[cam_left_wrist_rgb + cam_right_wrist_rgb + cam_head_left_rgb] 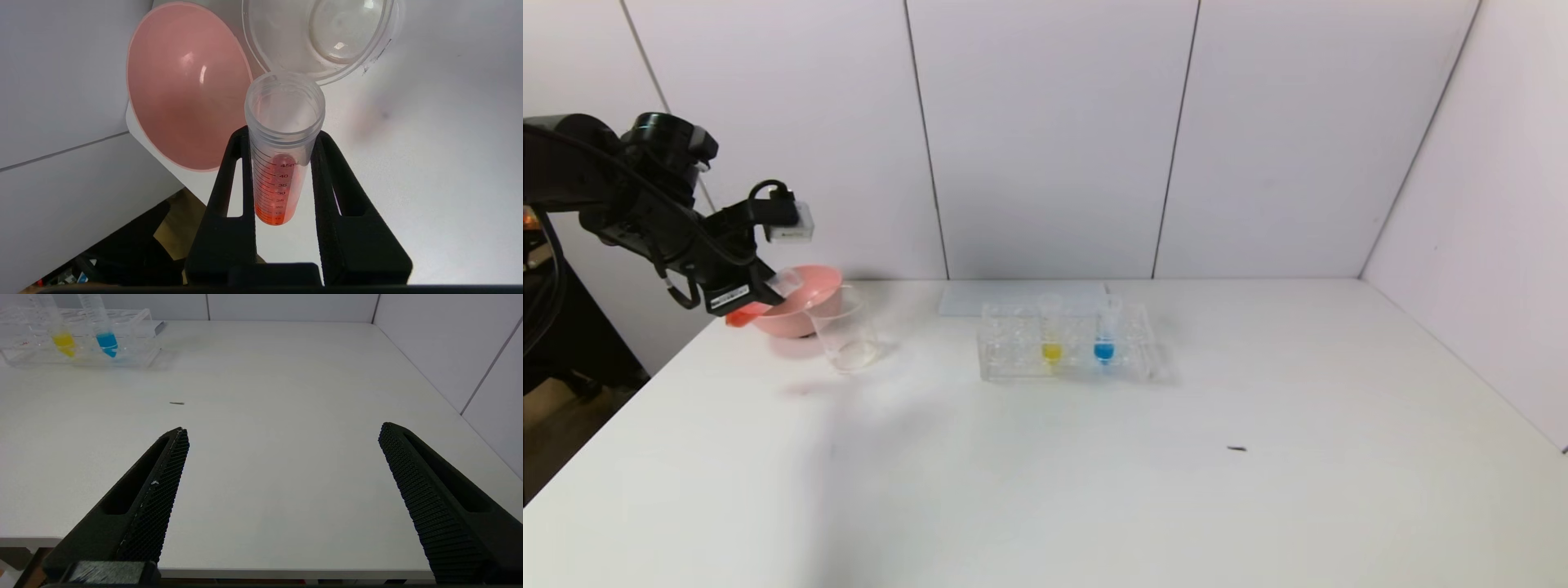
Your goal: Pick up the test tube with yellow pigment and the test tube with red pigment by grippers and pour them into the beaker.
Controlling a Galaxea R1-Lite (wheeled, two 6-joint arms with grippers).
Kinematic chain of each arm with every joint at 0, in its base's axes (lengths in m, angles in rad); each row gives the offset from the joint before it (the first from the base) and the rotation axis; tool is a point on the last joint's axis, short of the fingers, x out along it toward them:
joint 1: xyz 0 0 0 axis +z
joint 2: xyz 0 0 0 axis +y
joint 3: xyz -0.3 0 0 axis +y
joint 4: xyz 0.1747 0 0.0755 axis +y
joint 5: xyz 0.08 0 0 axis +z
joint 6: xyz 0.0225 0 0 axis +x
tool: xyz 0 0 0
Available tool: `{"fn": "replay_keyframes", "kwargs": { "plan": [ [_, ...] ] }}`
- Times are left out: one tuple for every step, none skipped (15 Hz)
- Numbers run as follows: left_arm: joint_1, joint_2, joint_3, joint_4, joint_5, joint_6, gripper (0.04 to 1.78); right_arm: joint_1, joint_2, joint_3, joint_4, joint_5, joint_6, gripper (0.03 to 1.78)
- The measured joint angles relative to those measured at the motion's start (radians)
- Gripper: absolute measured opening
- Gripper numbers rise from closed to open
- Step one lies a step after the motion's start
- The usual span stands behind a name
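Black fingers of my right gripper [282, 433] stand wide apart with nothing between them, low over the near right part of the white table [1094, 490]. Farther out, my left gripper [282, 134] is clamped on the test tube with red pigment [280, 171], tilted with its open mouth toward the beaker [848, 335] at the far left; red liquid sits in its rounded end. A pink bowl [805, 306] stands just behind the beaker. Mid-table, the clear rack [1066, 347] holds the test tube with yellow pigment [1051, 331] upright, a blue tube [1104, 331] beside it.
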Motion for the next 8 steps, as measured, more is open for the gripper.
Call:
{"fn": "replay_keyframes", "kwargs": {
  "plan": [
    [-0.005, 0.006, -0.013, 0.017, 0.007, 0.003, 0.43, 0.000, 0.000, 0.000, 0.000, 0.000, 0.000, 1.70],
    [-0.011, 0.011, -0.023, 0.022, 0.016, 0.005, 0.43, 0.000, 0.000, 0.000, 0.000, 0.000, 0.000, 1.70],
    [-0.017, 0.016, -0.030, 0.023, 0.027, 0.007, 0.43, 0.000, 0.000, 0.000, 0.000, 0.000, 0.000, 1.70],
    [-0.021, 0.020, -0.035, 0.023, 0.037, 0.013, 0.43, 0.000, 0.000, 0.000, 0.000, 0.000, 0.000, 1.70],
    [-0.024, 0.023, -0.037, 0.023, 0.045, 0.018, 0.43, 0.000, 0.000, 0.000, 0.000, 0.000, 0.000, 1.70],
    [-0.026, 0.025, -0.040, 0.023, 0.051, 0.018, 0.43, 0.000, 0.000, 0.000, 0.000, 0.000, 0.000, 1.70],
    [-0.027, 0.028, -0.043, 0.024, 0.057, 0.021, 0.43, 0.000, 0.000, 0.000, 0.000, 0.000, 0.000, 1.70],
    [-0.028, 0.030, -0.044, 0.024, 0.066, 0.023, 0.43, 0.000, 0.000, 0.000, 0.000, 0.000, -0.001, 1.70]
  ]
}}
